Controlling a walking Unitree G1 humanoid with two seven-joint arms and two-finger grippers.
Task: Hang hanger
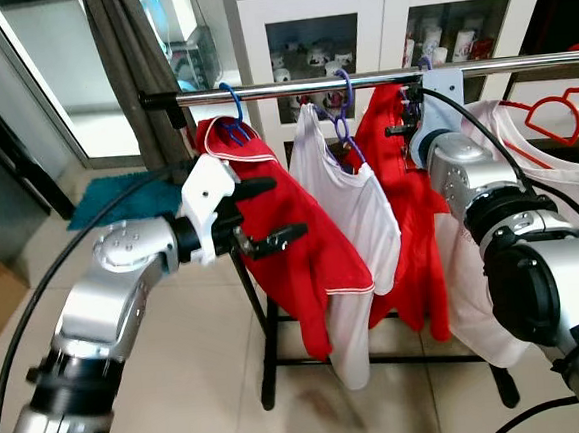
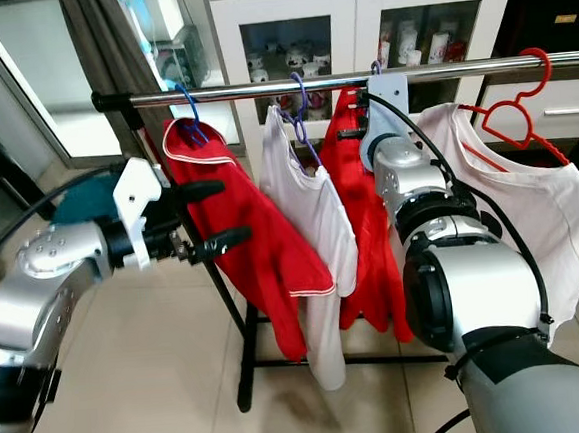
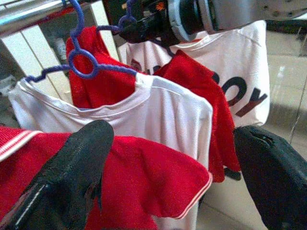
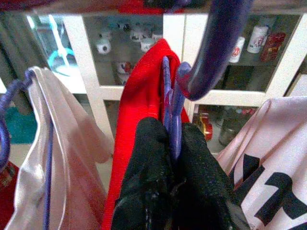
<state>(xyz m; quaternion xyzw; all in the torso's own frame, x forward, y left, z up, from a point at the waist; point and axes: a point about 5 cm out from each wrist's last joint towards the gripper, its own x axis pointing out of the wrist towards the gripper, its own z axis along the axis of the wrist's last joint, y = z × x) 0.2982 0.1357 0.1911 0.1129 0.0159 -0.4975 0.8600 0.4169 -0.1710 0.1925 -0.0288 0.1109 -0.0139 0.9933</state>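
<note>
Our right gripper (image 4: 173,158) pinches a purple hanger (image 4: 206,57) carrying a red shirt (image 4: 144,96) beneath the rail (image 1: 359,81); our left gripper (image 1: 269,213) hovers, fingers spread.

The purple hanger (image 4: 171,115) carries a red shirt (image 1: 402,218), and its neck is pinched between the right claw (image 4: 173,143) fingers, just under its thick curved hook (image 4: 211,52). That hook is up at the silver rail (image 1: 379,79), between a white shirt (image 1: 344,212) on another purple hanger and a white printed shirt on a red hanger (image 1: 562,115). The red shirt hangs down full length, sleeves drooping.
</note>
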